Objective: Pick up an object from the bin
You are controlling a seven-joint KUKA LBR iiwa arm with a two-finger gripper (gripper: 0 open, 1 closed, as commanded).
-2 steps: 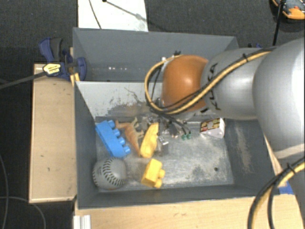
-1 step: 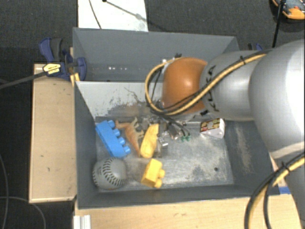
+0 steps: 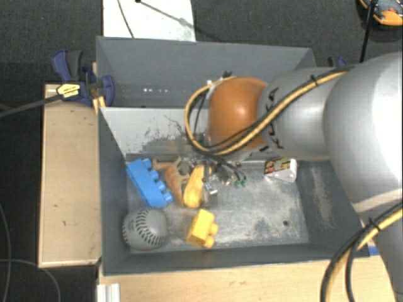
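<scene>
One overhead camera, close above the bin, looking down and tilted a bit toward 12 o'clock, so the far wall's inner face shows. Whole bin framed; the arm comes in from 3 o'clock, nearest the lens.

I'm seeing the grey metal bin carrying a few loose things on its scuffed floor. A blue toy block is lying at the left, with a grey ribbed ball sitting below it. A small yellow block is resting near the ball, an orange-yellow oblong piece is lying just beside the blue block, and a white printed packet is sitting well apart at the right.
</scene>
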